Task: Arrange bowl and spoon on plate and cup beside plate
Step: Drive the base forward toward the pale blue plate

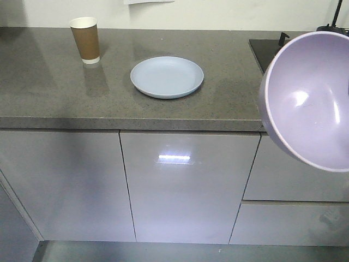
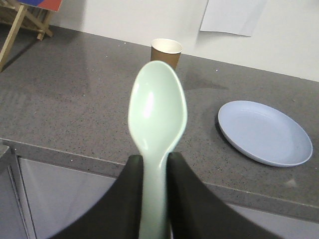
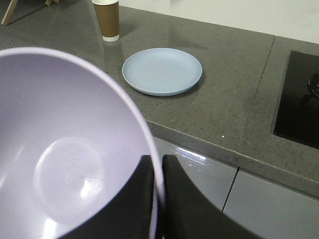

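Fingers (image 2: pixel 127 186) of your left gripper (image 2: pixel 155 160): both dark pads are pinched on the handle of the spoon (image 2: pixel 157 107). The scoop points out ahead, and the spoon is held in the air on the cabinet side of the plate (image 1: pixel 167 76).

Fingers (image 3: pixel 174 199) of your right gripper (image 3: pixel 158 162): clamped across the rim of the bowl (image 3: pixel 65 149), one inside the wall and one outside. The bowl is tipped so its mouth faces the front camera. It is carried off to the right of the plate, clear of the counter (image 1: pixel 43 87).

Plate: flat on the counter, nothing on it.

Cup (image 1: pixel 85 39): upright, left of the plate and a little behind it, standing apart from it.

Hob (image 3: pixel 299 94): dark panel, well to the right of the plate.

Step in hand, by judgement: bowl to plate.
- Level the bowl before you lower it.
- Centre it over the plate's inner rings.
- Let the base settle fully before you release, since a rim pinch can tip a light bowl as the fingers part.
- Lift the inner finger straight up so it does not drag the wall.
- Hold your left arm and the spoon back from the plate meanwhile, so the arms do not crowd each other.
- The cup looks likely to need bringing closer to the plate.
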